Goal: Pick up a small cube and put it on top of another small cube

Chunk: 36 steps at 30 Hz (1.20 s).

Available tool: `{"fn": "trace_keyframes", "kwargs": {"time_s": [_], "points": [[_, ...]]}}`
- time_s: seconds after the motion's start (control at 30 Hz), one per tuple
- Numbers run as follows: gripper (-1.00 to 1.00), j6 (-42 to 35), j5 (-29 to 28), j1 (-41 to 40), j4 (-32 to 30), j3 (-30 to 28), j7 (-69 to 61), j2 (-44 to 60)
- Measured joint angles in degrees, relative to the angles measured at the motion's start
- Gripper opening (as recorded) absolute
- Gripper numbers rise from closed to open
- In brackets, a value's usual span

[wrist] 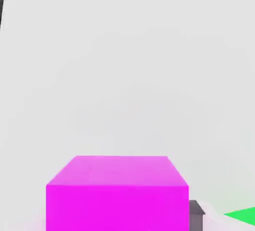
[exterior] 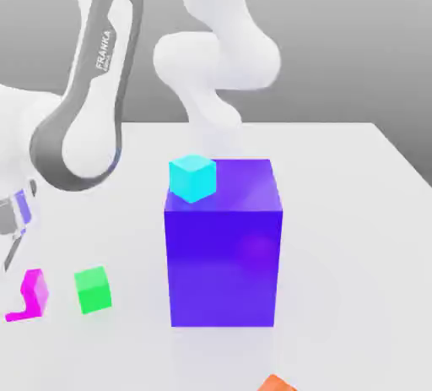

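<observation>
I have the magenta cube (exterior: 37, 284) at the exterior view's far left, and my gripper (wrist: 118, 214) is clamped on it, a dark fingertip (wrist: 196, 217) against one side in the hand view. Whether the cube touches the table (exterior: 354, 237) or hangs just above it, I can't tell from here. Just beside it is the green cube (exterior: 93, 290), apart from the magenta one. Further to the exterior view's right stands the big blue-purple block (exterior: 223, 267), with a cyan cube (exterior: 192, 178) on top near its left edge (a bright little thing, easy to spot). An orange object (exterior: 275, 383) is partly visible at the bottom edge.
</observation>
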Motion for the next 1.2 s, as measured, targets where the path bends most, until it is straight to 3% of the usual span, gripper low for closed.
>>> {"fn": "trace_keyframes", "kwargs": {"time_s": [0.37,0.87,0.97,1.07,1.1,1.2], "points": [[-1.0,1.91,-6.03,4.18,-8.65,-3.97,30.05,-8.61],[-1.0,4.49,-25.98,-0.49,-20.06,-1.9,78.78,-19.27],[-1.0,8.9,-22.79,0.12,-20.3,-1.73,78.05,-14.79],[-1.0,14.29,-15.04,-1.01,-20.03,1.27,72.72,-8.58],[1.0,15.77,-12.57,-1.98,-19.92,2.78,70.96,-6.85],[1.0,15.77,-12.57,-1.94,-19.92,2.78,70.96,-6.85]]}}
